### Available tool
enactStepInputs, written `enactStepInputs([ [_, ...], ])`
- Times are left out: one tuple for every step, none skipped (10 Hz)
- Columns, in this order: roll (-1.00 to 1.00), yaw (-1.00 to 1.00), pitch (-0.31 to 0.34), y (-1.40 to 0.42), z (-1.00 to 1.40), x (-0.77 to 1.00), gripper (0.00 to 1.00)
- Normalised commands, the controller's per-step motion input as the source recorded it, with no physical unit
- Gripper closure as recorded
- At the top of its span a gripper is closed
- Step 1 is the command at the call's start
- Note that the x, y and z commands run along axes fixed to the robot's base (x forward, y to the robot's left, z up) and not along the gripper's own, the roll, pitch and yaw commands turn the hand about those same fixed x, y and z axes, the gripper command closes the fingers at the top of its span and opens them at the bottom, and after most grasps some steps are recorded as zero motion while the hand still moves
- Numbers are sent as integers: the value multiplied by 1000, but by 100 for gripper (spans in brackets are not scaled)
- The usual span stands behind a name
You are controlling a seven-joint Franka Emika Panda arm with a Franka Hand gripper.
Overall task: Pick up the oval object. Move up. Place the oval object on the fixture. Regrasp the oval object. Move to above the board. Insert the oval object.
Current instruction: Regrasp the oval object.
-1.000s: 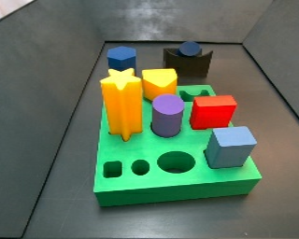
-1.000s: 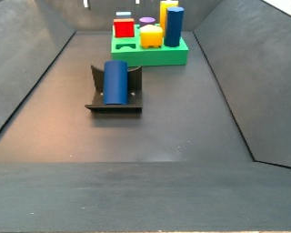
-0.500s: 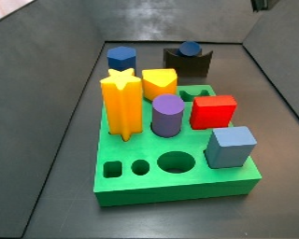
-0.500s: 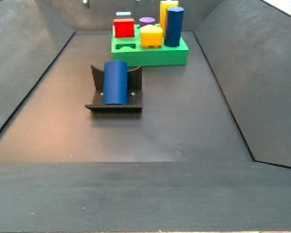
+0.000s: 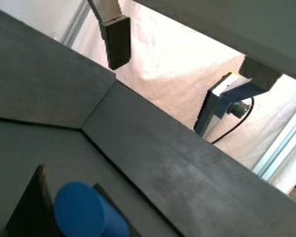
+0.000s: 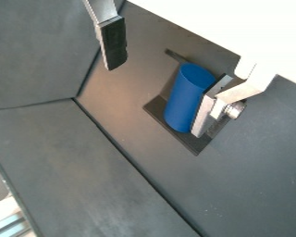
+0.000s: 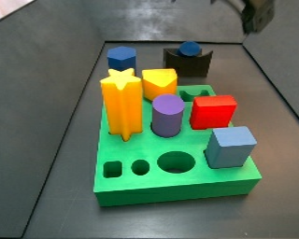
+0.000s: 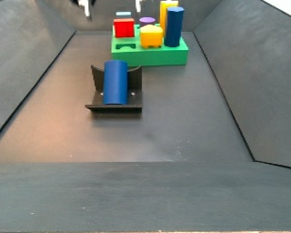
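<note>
The oval object (image 8: 115, 80), a smooth deep blue peg, lies along the notch of the dark fixture (image 8: 113, 106), apart from the green board (image 8: 149, 55). In a side view its flat end (image 7: 190, 49) shows above the fixture (image 7: 187, 65) behind the board (image 7: 177, 182). My gripper (image 7: 256, 11) hangs high above, only just in view at the frame's edge (image 8: 85, 5). It is open (image 6: 163, 74), with nothing between its fingers (image 6: 111, 42). Both wrist views show the oval object (image 6: 184, 95) (image 5: 82, 211) well below, on the fixture (image 6: 154, 108).
The board holds a yellow star (image 7: 121, 98), a purple cylinder (image 7: 167, 114), a red cube (image 7: 215, 112), a light blue cube (image 7: 231, 147) and a dark blue angular piece (image 7: 122, 56). Open holes (image 7: 175, 162) lie along its near edge. Sloping grey walls (image 8: 39, 68) enclose the floor.
The gripper has come down into the upper edge of both side views. The oval object, the fixture and the board have stayed where they were.
</note>
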Motion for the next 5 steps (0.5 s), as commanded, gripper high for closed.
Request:
enactStepInputs([
  [140, 132, 13, 61, -1000, 56, 0],
  [109, 124, -7, 57, -1000, 67, 0],
  [88, 107, -38, 52, -1000, 79, 0],
  [79, 95, -59, 47, -1000, 85, 0],
  [74, 77, -76, 42, -1000, 92, 0],
])
